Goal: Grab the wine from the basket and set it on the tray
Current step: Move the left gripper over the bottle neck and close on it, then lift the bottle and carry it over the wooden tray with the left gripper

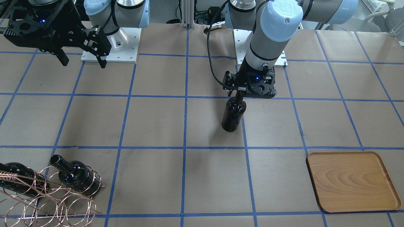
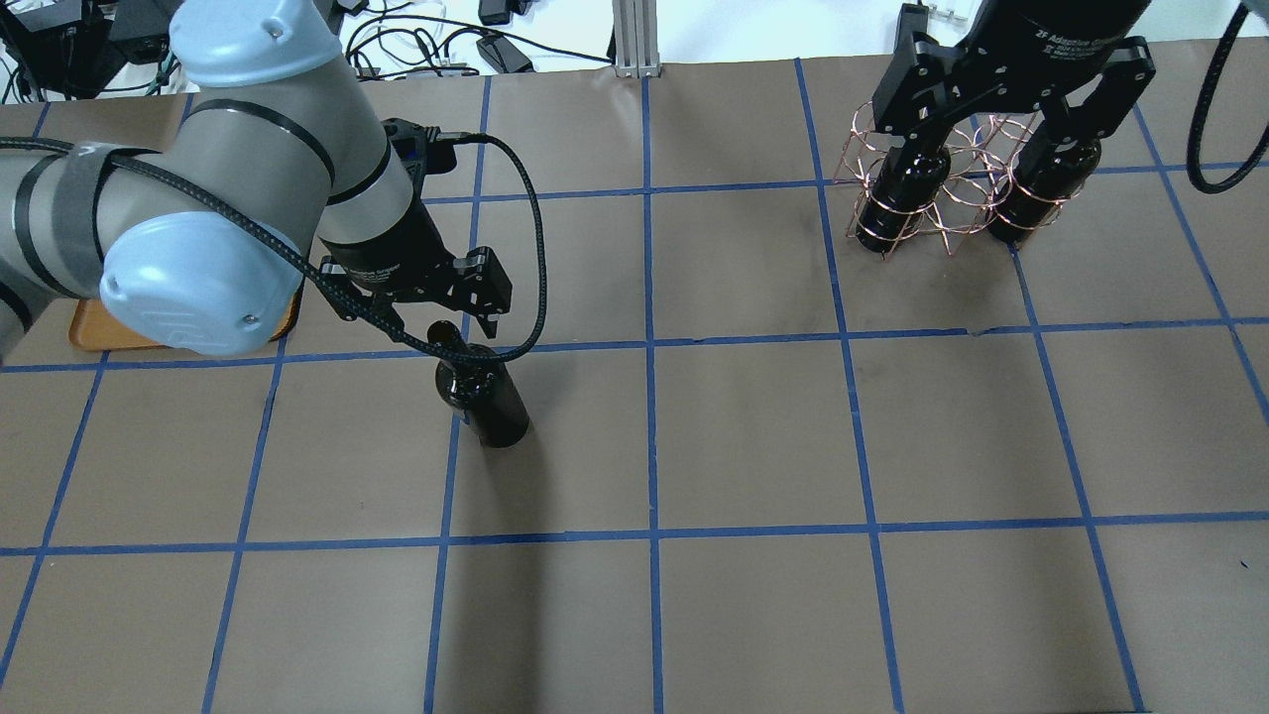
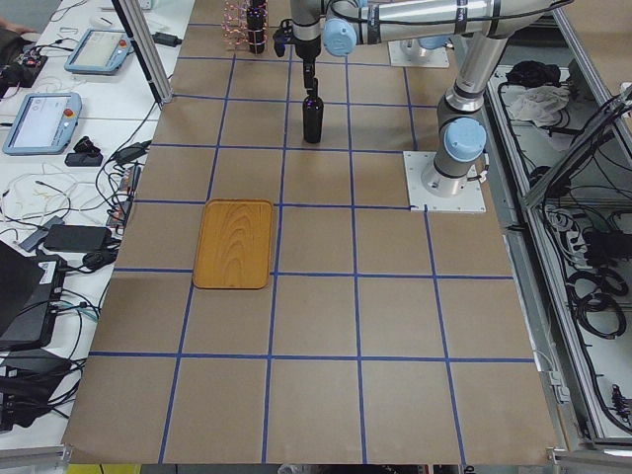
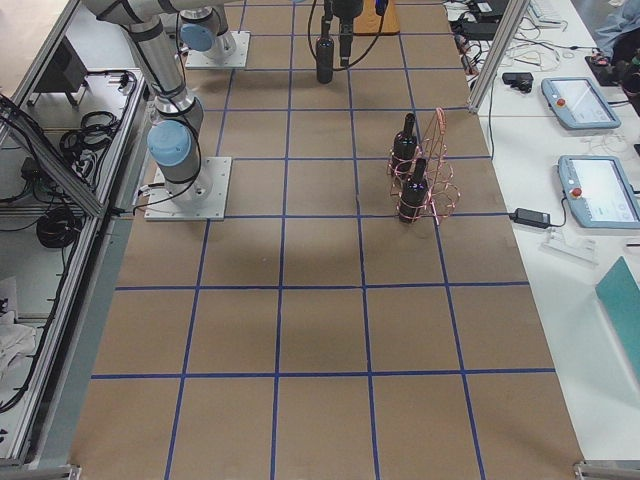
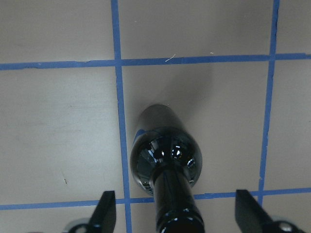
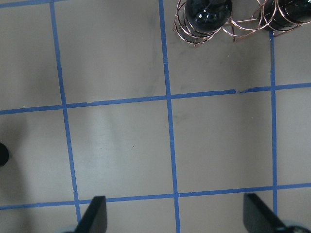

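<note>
Leftmost, shows tray (image 2: 84, 332) half hidden behind left arm (image 2: 198, 198); then left gripper (image 5: 175, 204) spread wide astride neck of wine (image 2: 486, 402), upright on tabletop (image 2: 753, 446), glossy black, unlabelled; rightward, basket (image 2: 957, 198) cradling two bottles (image 2: 897, 198), right gripper (image 6: 175, 208) raised, likewise wide.

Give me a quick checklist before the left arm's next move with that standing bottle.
1. Wine bottle upright, outside the basket: ok.
2. Left tool straddling the bottle's neck: ok, roughly centred in the wrist view.
3. Left tool closed on the neck: not ok, fingers wide apart, off the glass.
4. Tray bare and ready: ok.
5. Right tool away from the bottle: ok, open, on the basket side.
6. Tool height along the neck: cannot tell.
</note>
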Motion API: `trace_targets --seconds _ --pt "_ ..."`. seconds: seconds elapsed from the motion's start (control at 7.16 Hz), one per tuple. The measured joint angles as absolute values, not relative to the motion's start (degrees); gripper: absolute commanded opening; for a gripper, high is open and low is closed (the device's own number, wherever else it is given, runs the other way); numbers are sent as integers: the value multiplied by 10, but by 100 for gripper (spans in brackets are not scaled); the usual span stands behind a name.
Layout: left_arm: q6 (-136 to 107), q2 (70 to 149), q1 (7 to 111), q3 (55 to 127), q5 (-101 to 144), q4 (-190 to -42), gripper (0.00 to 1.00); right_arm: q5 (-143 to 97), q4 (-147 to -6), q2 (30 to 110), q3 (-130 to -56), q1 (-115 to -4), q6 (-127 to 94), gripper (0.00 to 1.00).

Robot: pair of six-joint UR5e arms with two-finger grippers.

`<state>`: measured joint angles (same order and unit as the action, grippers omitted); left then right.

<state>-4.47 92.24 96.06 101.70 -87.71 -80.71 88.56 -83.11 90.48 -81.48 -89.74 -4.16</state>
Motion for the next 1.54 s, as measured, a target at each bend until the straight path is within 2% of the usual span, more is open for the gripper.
trace_targets --seconds 0.28,0.42,0.56,0.7,1.26,1.54 --pt "-40 928 960 1016 -882 -806 68 885 -834 905 -816 -898 -40 100" --pt "-40 929 960 1015 -882 -806 48 886 -844 905 -816 -898 -37 100" --pt "-40 929 960 1014 -882 -806 21 885 -862 905 -816 -899 -33 100" --pt "-40 930 960 1014 -882 -806 0 885 -876 904 -817 -899 -31 100" --pt "-37 932 957 1007 -879 -805 0 887 -885 905 -817 -899 -30 100" --pt "-4 933 948 954 -912 -813 0 887 -885 905 -817 -899 -30 100"
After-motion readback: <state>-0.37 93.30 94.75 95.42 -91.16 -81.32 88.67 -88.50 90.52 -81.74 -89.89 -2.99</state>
